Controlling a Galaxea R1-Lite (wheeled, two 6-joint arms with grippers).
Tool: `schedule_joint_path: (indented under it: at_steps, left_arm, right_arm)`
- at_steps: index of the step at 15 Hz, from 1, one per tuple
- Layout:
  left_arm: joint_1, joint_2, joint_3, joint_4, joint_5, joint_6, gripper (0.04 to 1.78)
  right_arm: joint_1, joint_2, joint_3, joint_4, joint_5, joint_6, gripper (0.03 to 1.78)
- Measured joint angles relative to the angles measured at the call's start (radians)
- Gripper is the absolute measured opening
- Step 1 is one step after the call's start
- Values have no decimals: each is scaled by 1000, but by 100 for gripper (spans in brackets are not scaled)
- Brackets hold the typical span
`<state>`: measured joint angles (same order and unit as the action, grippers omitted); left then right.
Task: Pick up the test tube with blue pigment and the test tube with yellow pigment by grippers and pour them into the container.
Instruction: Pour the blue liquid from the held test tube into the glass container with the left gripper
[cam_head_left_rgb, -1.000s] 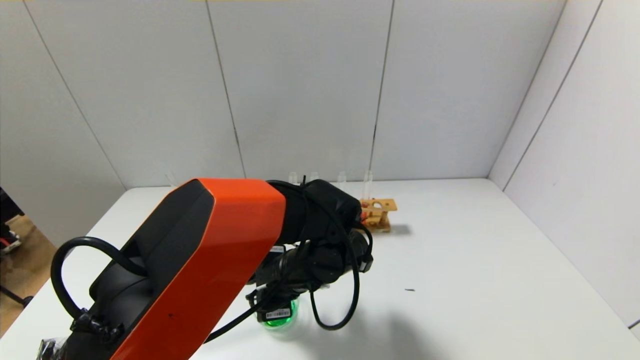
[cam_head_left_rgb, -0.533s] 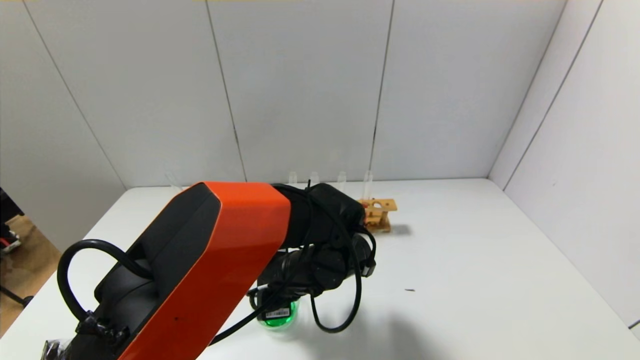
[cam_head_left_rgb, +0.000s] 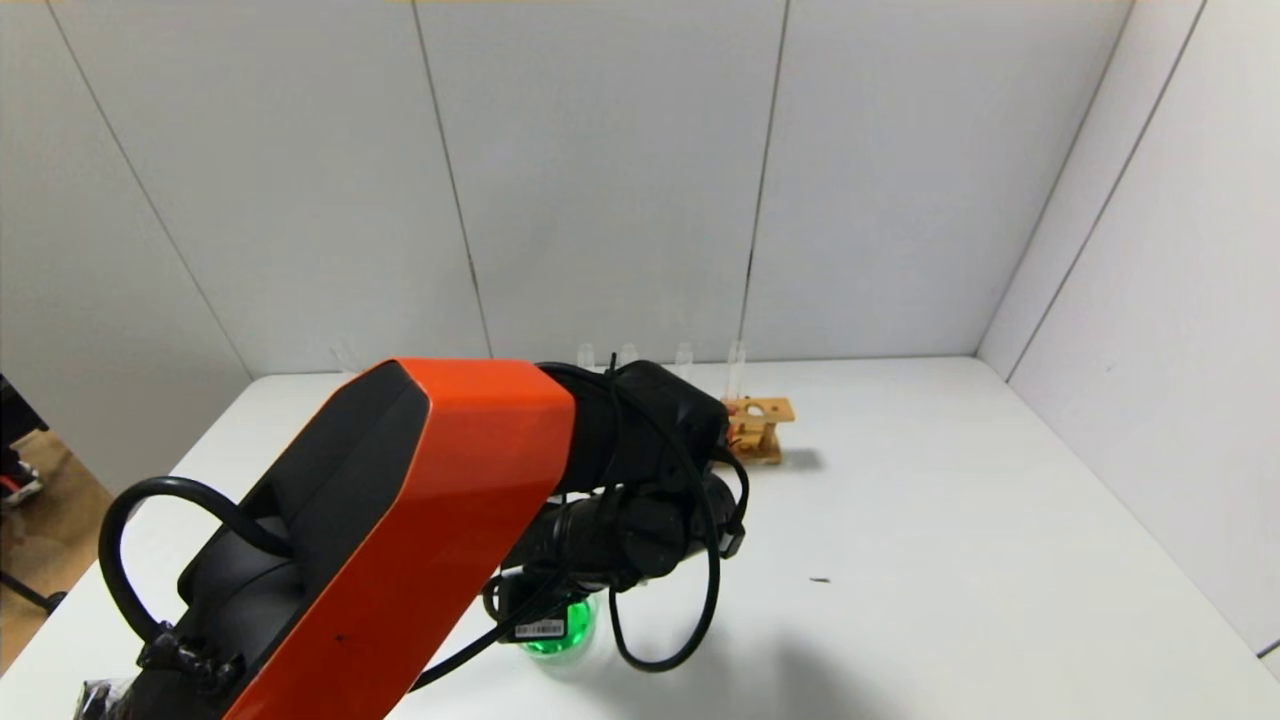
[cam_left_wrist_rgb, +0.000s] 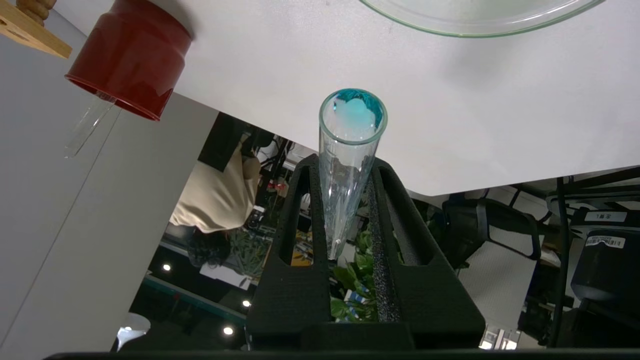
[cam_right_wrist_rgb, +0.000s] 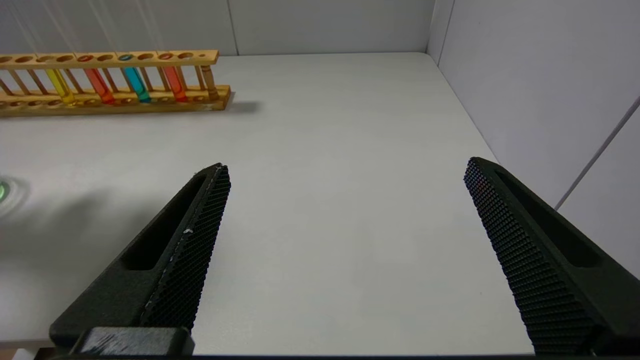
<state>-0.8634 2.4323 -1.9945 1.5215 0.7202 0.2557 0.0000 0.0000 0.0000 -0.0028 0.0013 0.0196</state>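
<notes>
My left gripper (cam_left_wrist_rgb: 345, 165) is shut on the test tube with blue pigment (cam_left_wrist_rgb: 350, 150), a clear glass tube. Teal-blue liquid shows at its mouth, which points toward the white table near the container's rim (cam_left_wrist_rgb: 475, 27). In the head view the left gripper (cam_head_left_rgb: 545, 610) hangs right over the container (cam_head_left_rgb: 572, 632), which holds green liquid. My right gripper (cam_right_wrist_rgb: 346, 165) stands open and empty above bare table. A tube with yellow liquid (cam_right_wrist_rgb: 60, 82) stands in the rack; I cannot tell whether it is the test tube with yellow pigment.
The wooden rack (cam_right_wrist_rgb: 210, 95) at the back of the table also holds two orange-red tubes and a teal-blue tube (cam_right_wrist_rgb: 135, 82). A dark red cup (cam_left_wrist_rgb: 130, 55) with an empty clear tube (cam_left_wrist_rgb: 87, 130) stands near the rack. White walls close in the back and right.
My left wrist has stayed almost still above the container. Its grip on the tube is unchanged.
</notes>
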Motion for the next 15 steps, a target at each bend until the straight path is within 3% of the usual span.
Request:
schedule_joint_path:
  at_steps: [15]
  left_arm:
    - [-6,14,4,0,7,0,29]
  right_arm:
    - [0,0,0,0,0,0,171]
